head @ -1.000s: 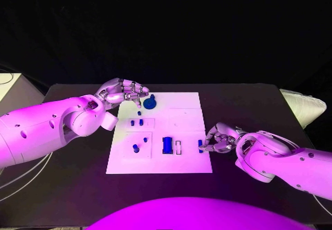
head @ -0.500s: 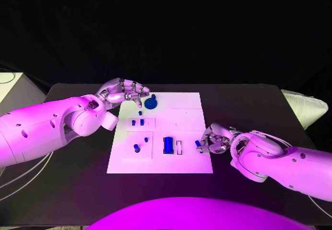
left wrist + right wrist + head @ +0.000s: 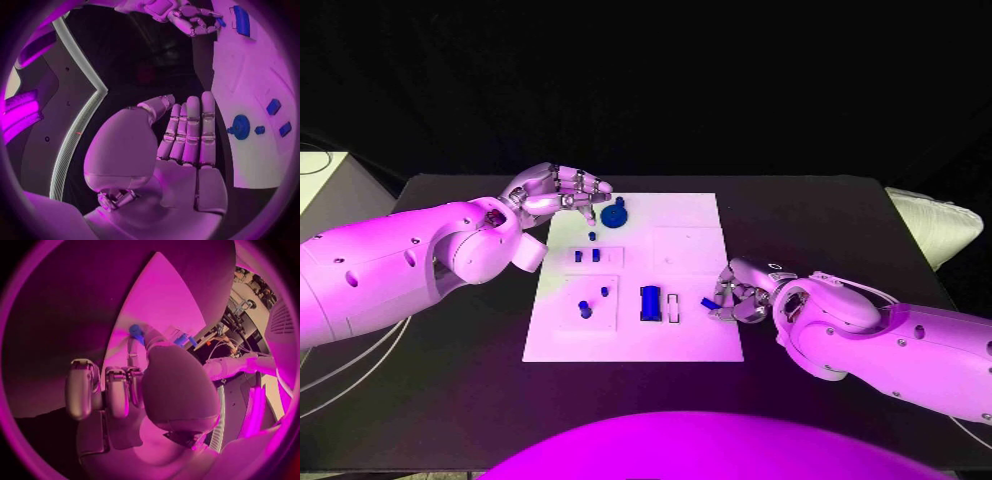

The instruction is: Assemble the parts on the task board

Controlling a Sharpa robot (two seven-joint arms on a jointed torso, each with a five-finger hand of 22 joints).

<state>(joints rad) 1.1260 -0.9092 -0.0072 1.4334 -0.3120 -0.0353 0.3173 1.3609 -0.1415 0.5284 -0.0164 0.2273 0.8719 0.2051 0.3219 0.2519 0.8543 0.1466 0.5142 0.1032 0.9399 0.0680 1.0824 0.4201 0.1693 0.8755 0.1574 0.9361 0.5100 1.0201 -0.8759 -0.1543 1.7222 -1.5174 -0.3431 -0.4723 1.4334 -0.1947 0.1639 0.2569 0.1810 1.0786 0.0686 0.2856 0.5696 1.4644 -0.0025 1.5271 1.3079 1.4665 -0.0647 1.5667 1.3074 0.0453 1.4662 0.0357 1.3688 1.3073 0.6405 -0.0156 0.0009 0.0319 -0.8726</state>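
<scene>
White flat rectangular task board point(image 3: 689, 345) lies mid black surface point(image 3: 805, 215), long axis running away from the robot. Right hand point(image 3: 740, 292) sits at the board's right edge, fingers point(image 3: 730, 272) curled in, pinching a small blue part point(image 3: 711, 303) at the fingertips; the part's long axis points roughly left. Just off those fingertips: dark blue rectangular block point(image 3: 648, 302), long axis along the board, beside a narrow white slot point(image 3: 672, 308). Left hand point(image 3: 560, 195) hovers at the board's far left corner, fingers point(image 3: 187, 130) held together and bent, gripping nothing. Round blue knob-shaped part point(image 3: 613, 214) lies right beside those fingertips; small blue pegs point(image 3: 586, 256) stand nearer the robot.
</scene>
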